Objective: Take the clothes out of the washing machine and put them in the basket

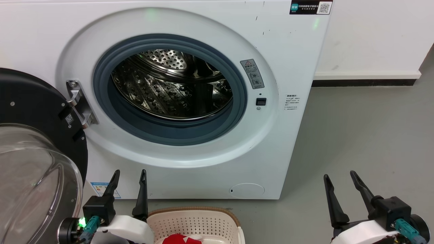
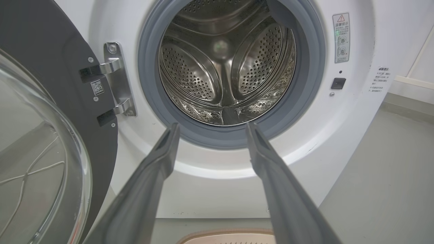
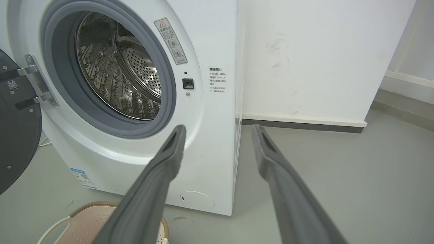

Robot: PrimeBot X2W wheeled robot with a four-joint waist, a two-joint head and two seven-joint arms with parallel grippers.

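1. Washer [image 1: 298,67] sits against the wall [image 1: 373,34]. Its door [image 1: 34,112] is swung fully open to the washer's left on the hinge [image 1: 79,101], glass bowl facing out.
2. Drum [image 1: 169,88] shows through the grey gasket [image 1: 169,134]: perforated steel and paddles, seen from the head view and both wrist views.
3. Basket [image 1: 193,220] is on the floor [image 1: 356,135] just in front of the washer, below the porthole and slightly left of the round cap [image 1: 247,190]. The frame edge cuts it off, so only the far rim and wall show.
4. Clothes [image 1: 179,240]: red fabric with a white patch lies inside the basket, in front of the washer. Only a sliver is visible, so I cannot tell the count.
5. Left gripper [image 1: 130,172] is released, fingers spread with nothing between them. It is in front of the washer's lower left, between door and basket and just beside the basket's left rim. In its wrist view the left gripper [image 2: 213,124] aims at the lower gasket, with the basket rim [image 2: 227,237] under it.
6. Right gripper [image 1: 339,174] is released and empty, over bare floor, right of the washer and well apart from it. In its wrist view the right gripper [image 3: 219,126] points at the washer's right front corner, with the basket [image 3: 91,220] at lower left.
7. Neither gripper touches washer, basket or clothes.
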